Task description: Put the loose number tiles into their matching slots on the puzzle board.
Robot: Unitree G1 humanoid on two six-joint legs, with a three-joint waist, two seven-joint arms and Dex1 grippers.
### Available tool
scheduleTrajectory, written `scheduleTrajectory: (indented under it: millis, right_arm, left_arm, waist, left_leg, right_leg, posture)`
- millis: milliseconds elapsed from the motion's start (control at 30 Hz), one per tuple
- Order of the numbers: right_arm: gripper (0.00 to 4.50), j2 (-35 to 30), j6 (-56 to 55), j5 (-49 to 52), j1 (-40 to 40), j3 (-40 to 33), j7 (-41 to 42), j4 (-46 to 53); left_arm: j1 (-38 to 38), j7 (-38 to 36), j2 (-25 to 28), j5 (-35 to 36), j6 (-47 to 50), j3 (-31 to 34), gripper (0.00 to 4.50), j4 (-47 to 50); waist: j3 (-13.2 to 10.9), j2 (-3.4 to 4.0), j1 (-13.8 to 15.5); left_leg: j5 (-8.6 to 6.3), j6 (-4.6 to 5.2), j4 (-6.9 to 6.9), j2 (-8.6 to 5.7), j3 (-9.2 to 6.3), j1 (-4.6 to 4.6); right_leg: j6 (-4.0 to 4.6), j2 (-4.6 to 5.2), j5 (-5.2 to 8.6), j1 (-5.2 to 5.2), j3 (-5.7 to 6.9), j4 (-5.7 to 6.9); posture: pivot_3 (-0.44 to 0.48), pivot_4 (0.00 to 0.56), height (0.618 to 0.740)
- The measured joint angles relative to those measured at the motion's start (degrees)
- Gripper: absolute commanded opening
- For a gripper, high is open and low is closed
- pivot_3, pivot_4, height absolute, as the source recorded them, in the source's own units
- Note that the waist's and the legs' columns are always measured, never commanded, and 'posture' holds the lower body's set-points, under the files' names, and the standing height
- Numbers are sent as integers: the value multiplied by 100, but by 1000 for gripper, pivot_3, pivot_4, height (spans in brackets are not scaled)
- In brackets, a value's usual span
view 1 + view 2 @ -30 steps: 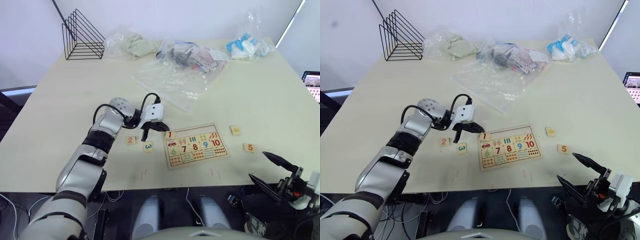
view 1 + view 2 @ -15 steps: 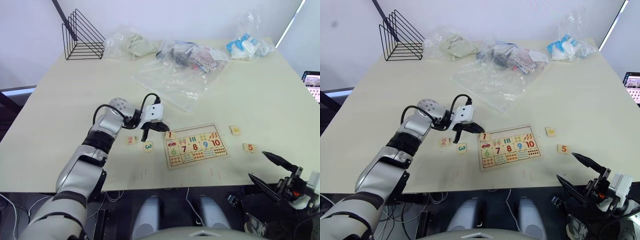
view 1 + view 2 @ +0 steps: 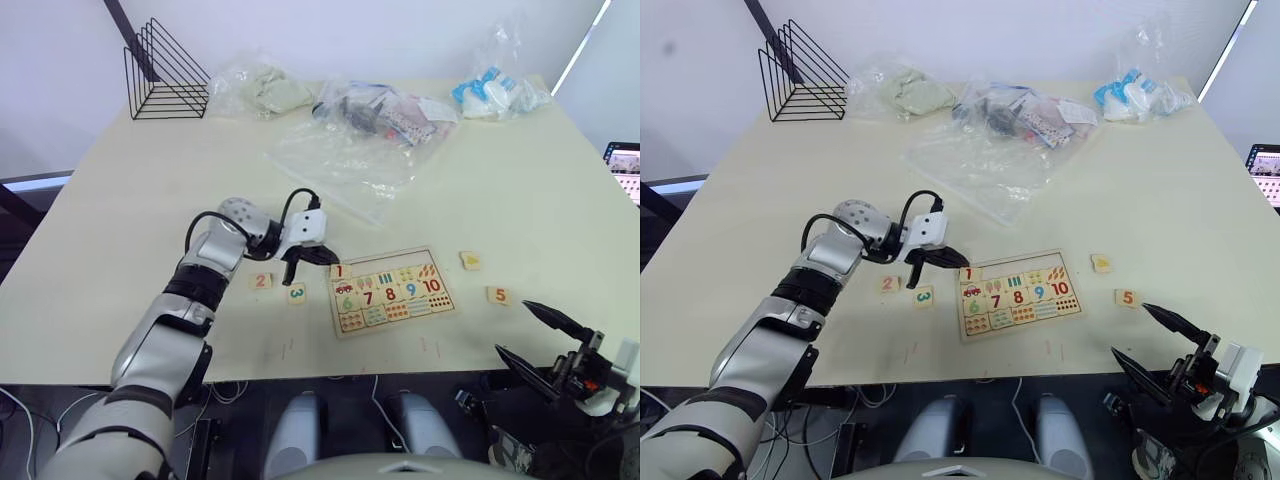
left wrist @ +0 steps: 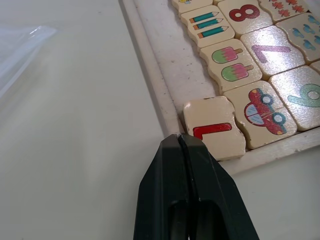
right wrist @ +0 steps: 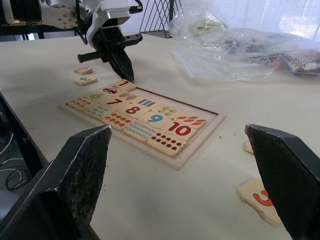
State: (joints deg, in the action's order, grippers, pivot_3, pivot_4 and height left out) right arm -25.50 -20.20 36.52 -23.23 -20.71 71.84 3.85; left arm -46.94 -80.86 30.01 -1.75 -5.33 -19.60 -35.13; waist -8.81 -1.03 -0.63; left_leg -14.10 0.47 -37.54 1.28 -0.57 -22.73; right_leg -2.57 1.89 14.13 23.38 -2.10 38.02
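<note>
On the table [image 3: 140, 200], left fingers [image 4: 186, 165] pressed together touch the 1 tile [image 4: 214, 129]; right fingers [image 5: 280, 165] hang spread wide.

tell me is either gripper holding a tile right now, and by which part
Nothing is held. The left gripper is shut with its tips against the edge of the red 1 tile at the puzzle board corner, not clamping it. The right gripper is open, off the table.

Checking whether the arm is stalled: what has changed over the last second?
Almost nothing. The left gripper, shut, stays at the red 1 tile on the puzzle board's corner. The right gripper remains open; tiles 2, 3, 5 unmoved.
</note>
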Motion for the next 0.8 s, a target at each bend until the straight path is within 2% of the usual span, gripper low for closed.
scheduleTrajectory:
  millis: [800]
  right_arm:
    - [4500, -1, 0, -4, 17, 0, 9, -2]
  left_arm:
    - [95, 69, -16, 37, 93, 111, 18, 169]
  waist:
    - [0, 0, -1]
  left_leg:
    - [0, 0, 0, 0, 0, 0]
  right_leg:
    - [0, 0, 0, 0, 0, 0]
  posture:
    - [0, 150, 740]
